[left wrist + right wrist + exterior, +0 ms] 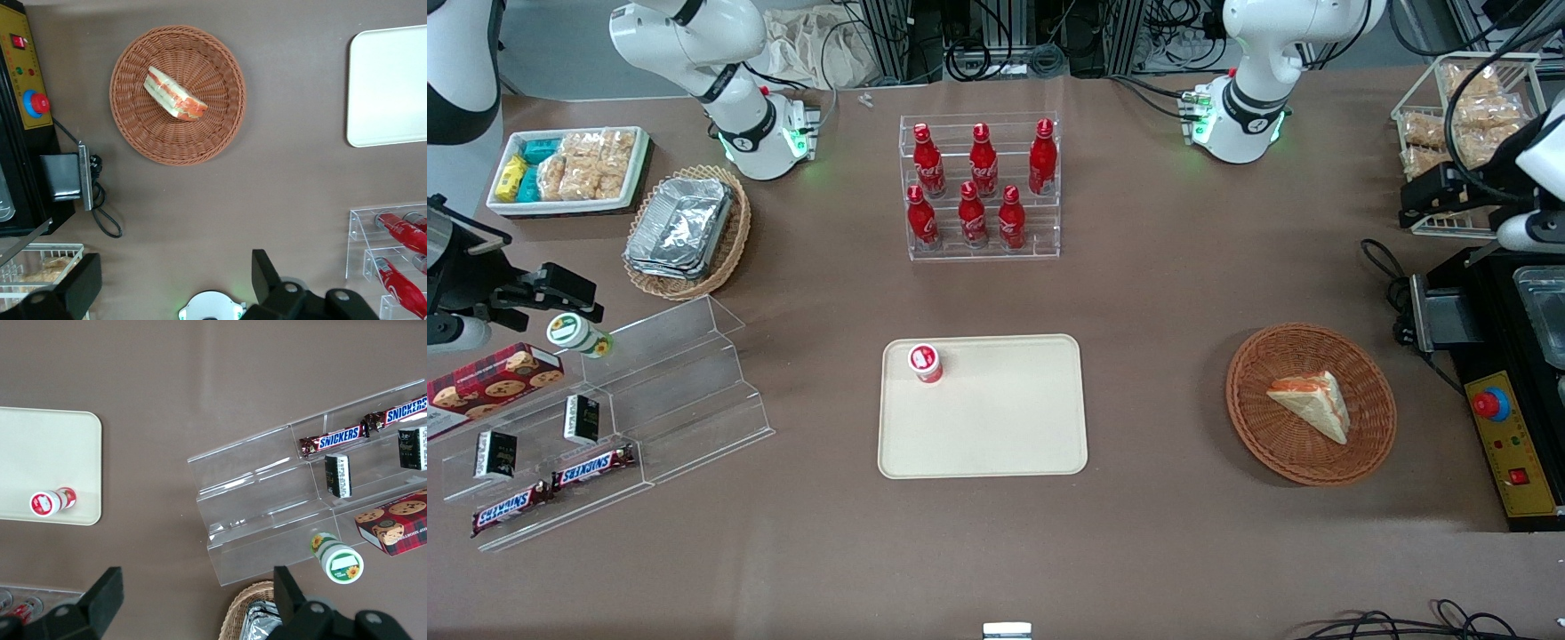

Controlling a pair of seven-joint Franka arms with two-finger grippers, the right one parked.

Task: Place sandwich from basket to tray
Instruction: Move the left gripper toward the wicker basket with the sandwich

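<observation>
The sandwich point(1312, 404) is seen lying in the round wicker basket point(1258, 436) at the lower right of the front frame, its striped orange-red edge turned upward; in the left wrist view the sandwich point(175, 94) is shown resting near the middle of the basket point(213, 127), touching only the weave. The basket is set on the brown worktop point(1156, 293), well apart from the cream tray point(996, 436), which is placed at the centre of the front frame. A small red-and-white container point(926, 363) is stood on the tray near its upper left corner. An acrylic rack of red bottles point(980, 188) is found above the tray in the front frame. A black box with a red button point(1491, 404) is placed at the right edge, just beside the basket. The gripper point(170, 287) is held high above the worktop, clear of the basket, with its jaws spread wide apart and nothing between them; in the front frame it is located at the right edge, in the upper part.
</observation>
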